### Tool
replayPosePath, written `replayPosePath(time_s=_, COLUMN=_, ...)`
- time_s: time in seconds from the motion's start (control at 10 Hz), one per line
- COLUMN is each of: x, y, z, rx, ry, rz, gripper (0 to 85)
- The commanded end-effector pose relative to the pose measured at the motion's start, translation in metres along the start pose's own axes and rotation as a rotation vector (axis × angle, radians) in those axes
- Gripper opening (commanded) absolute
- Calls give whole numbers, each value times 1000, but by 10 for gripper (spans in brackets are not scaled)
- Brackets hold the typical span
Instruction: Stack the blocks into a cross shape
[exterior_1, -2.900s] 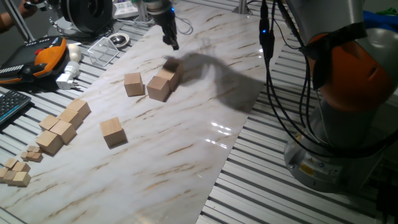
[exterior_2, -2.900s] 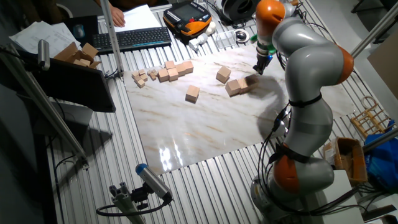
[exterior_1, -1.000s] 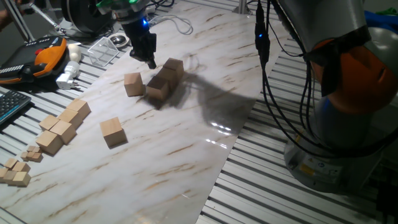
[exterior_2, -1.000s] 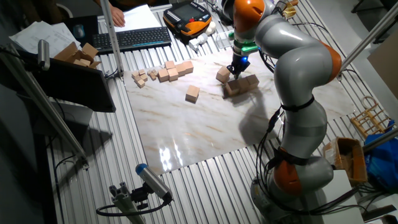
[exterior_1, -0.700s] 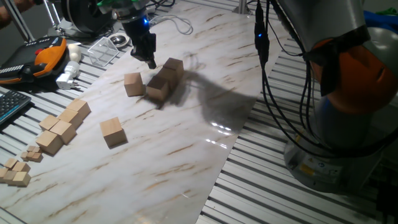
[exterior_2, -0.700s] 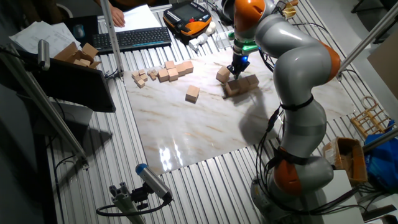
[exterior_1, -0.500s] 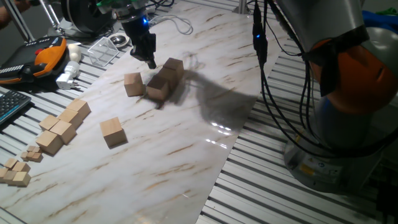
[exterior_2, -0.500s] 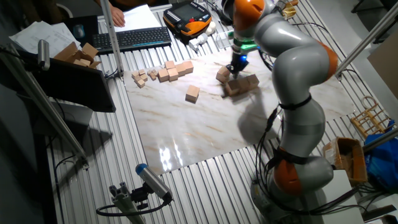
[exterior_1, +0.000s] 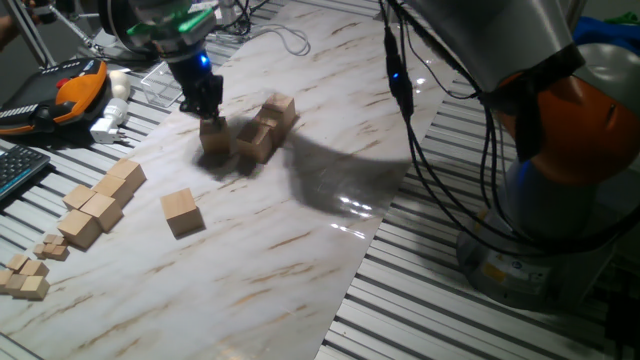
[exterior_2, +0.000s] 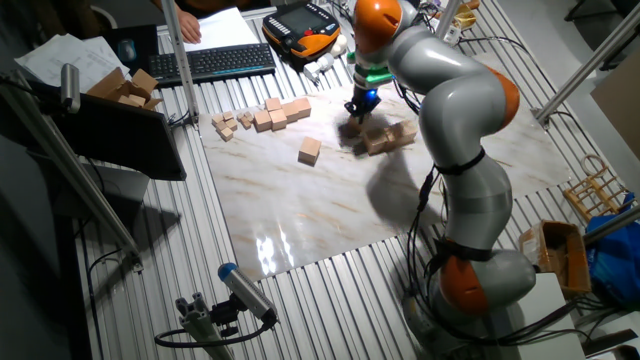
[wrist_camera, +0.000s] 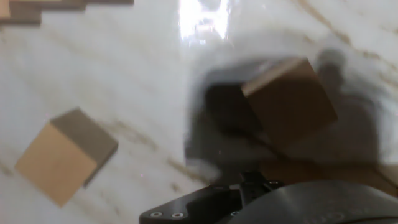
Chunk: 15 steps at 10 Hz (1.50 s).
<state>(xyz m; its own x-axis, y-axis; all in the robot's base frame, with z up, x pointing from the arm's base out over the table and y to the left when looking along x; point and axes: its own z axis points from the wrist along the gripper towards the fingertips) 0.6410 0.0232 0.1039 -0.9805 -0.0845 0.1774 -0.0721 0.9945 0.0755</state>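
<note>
Plain tan blocks lie on the marble board. One block (exterior_1: 214, 140) (exterior_2: 352, 128) sits directly under my gripper (exterior_1: 208, 108) (exterior_2: 356, 110), which hangs close above its top in its own shadow. Just right of it is a cluster of blocks (exterior_1: 266, 127) (exterior_2: 387, 137), one resting higher at the far end. A single block (exterior_1: 181, 212) (exterior_2: 309, 151) lies apart toward the near left. In the hand view a shadowed block (wrist_camera: 289, 99) is at centre right and a lit block (wrist_camera: 65, 155) at lower left. My fingers show dark just above the block in the outside views.
A row of joined tan cubes (exterior_1: 101, 204) (exterior_2: 281, 111) and small cubelets (exterior_1: 25, 278) lie at the board's left edge. Behind are an orange pendant (exterior_1: 62, 92), a clear plastic box (exterior_1: 170, 78) and a keyboard (exterior_2: 215, 62). The arm's base (exterior_1: 560, 170) stands at the right.
My gripper has travelled left from beside the cluster to over the block just left of it and kept its height. None of the blocks has moved.
</note>
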Motion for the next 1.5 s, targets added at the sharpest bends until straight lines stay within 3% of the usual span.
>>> replayPosePath(time_s=0.0, x=-6, y=2, z=11, rx=-1, ry=-8, rz=8, gripper=0)
replayPosePath(time_s=0.2, x=-15, y=10, z=21, rx=17, ry=-31, rz=38, gripper=0)
replayPosePath(time_s=0.3, x=-21, y=14, z=24, rx=49, ry=-37, rz=42, gripper=0)
replayPosePath(time_s=0.5, x=-32, y=13, z=27, rx=51, ry=-37, rz=36, gripper=0)
replayPosePath(time_s=0.8, x=-45, y=-6, z=30, rx=59, ry=-39, rz=7, gripper=0)
replayPosePath(time_s=1.0, x=-48, y=-19, z=30, rx=85, ry=-40, rz=-15, gripper=0)
replayPosePath(time_s=1.2, x=-51, y=-40, z=29, rx=67, ry=-32, rz=-55, gripper=0)
replayPosePath(time_s=1.4, x=-49, y=-42, z=32, rx=54, ry=-25, rz=-63, gripper=0)
